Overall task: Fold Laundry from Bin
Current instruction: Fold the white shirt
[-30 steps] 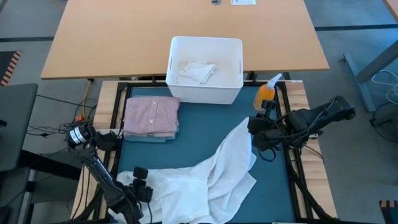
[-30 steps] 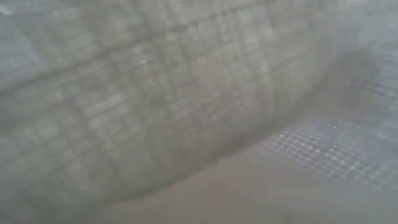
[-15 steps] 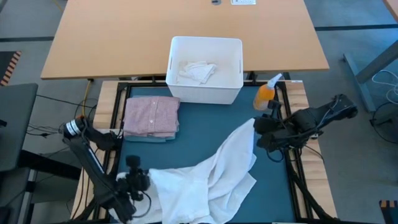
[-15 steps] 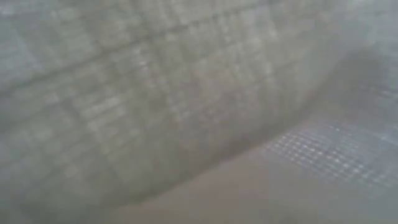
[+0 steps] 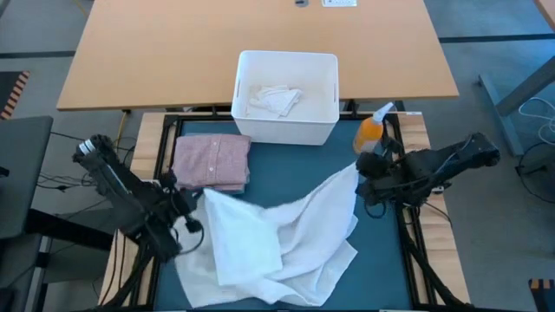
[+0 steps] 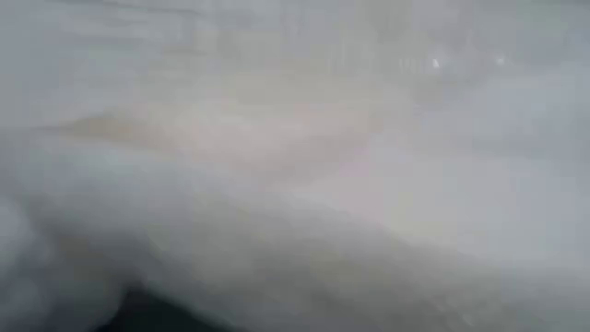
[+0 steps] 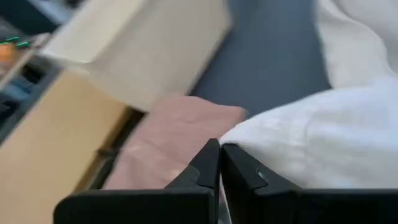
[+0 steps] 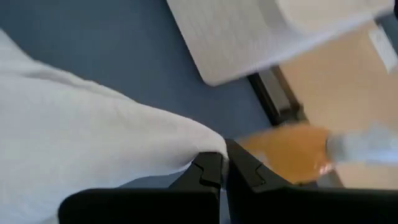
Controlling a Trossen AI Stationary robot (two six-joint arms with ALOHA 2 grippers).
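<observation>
Our left gripper (image 5: 192, 208) has just clamped a corner of the white cloth (image 5: 277, 238) and carried it up beside the folded pink shirt (image 5: 211, 161), starting a fold. Across the mat (image 5: 286, 165), our right gripper (image 5: 362, 166) pinches the opposite corner near the bin (image 5: 286, 130)

The desk's teal mat (image 5: 295, 178) carries a white cloth (image 5: 277, 238) between both hands, with folded pink shirt (image 5: 211, 161), bin (image 5: 286, 130) and orange bottle (image 5: 371, 132) beyond.
</observation>
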